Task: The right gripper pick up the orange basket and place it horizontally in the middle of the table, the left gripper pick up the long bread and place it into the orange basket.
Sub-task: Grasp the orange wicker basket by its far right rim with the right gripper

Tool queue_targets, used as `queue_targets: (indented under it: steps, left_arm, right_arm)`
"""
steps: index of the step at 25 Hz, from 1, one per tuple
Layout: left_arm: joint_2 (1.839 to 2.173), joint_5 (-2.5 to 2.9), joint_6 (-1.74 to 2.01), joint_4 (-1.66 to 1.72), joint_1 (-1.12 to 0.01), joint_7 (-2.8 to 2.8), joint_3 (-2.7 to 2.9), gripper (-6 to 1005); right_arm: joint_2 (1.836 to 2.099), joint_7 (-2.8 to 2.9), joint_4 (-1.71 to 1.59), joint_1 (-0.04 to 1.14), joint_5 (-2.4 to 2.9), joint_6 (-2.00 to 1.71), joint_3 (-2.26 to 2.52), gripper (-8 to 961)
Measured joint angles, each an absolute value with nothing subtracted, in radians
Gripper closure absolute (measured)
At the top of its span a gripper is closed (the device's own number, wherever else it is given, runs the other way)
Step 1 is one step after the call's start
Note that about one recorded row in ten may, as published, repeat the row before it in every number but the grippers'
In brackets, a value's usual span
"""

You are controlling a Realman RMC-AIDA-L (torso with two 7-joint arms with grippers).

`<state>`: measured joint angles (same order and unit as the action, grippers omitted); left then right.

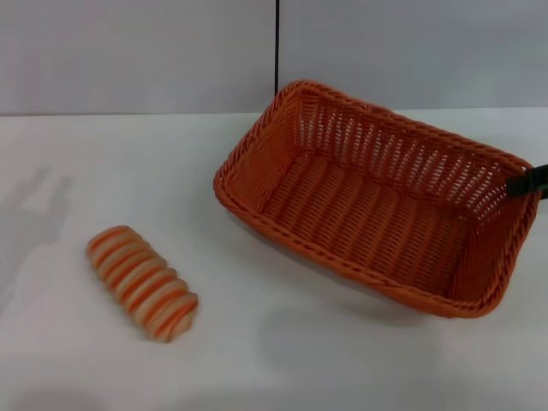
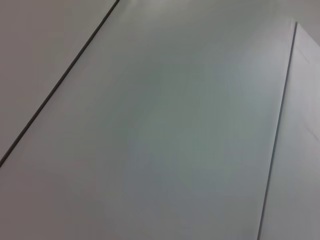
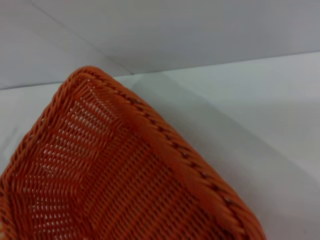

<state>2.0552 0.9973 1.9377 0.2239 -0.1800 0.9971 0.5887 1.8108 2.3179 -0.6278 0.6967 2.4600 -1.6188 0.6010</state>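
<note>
The orange basket (image 1: 368,205) stands at an angle on the white table (image 1: 282,368), right of the middle, and casts a shadow beneath it. The black tip of my right gripper (image 1: 527,182) is at the rim at the basket's right end, still open. The right wrist view shows one woven corner of the basket (image 3: 125,185) up close, and the basket is empty. The long bread (image 1: 142,282), striped orange and cream, lies diagonally on the table at the front left, well apart from the basket. My left gripper is out of view; only its shadow falls on the table's left side.
A grey wall (image 1: 137,51) with a dark vertical seam (image 1: 276,43) stands behind the table. The left wrist view shows only grey wall panels (image 2: 165,130) with thin dark seams.
</note>
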Motion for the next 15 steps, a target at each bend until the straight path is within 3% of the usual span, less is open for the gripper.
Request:
queue_targets:
  steps: [15]
  left_arm:
    - [2.056,0.997,1.925,0.224,-0.187,0.998,0.591,566]
  right_arm:
    - [1.841,2.312,-0.627,0.702,2.460,-1.572,0.664,388]
